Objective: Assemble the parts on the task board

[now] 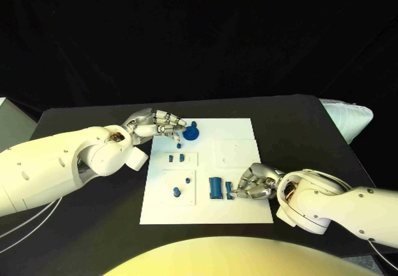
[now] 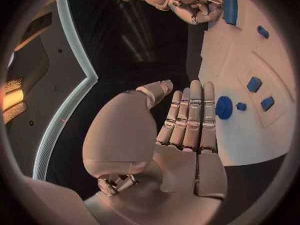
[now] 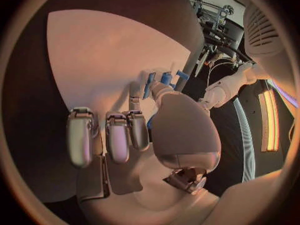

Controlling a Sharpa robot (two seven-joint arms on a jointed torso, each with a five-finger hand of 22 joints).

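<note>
The white task board (image 1: 236, 146) lies mid-table. A round blue part (image 1: 191, 135) stands at its far left corner; my left hand (image 1: 156, 125) is beside it, fingertips at its edge. In the left wrist view the fingers (image 2: 190, 115) lie straight with the thumb apart, holding nothing, next to the round part (image 2: 224, 107). My right hand (image 1: 253, 183) sits on the board's near right, fingers curled. Its thumb and a finger pinch a narrow blue part (image 1: 229, 190) (image 3: 150, 85) beside a taller blue block (image 1: 215, 187) (image 2: 230, 11).
Small blue parts sit in the board's left recesses: a pair (image 1: 175, 156) and two more (image 1: 187, 180) (image 1: 176, 190). A white padded object (image 1: 348, 118) lies at the table's far right corner, and a pale box (image 1: 10, 115) stands off the left edge.
</note>
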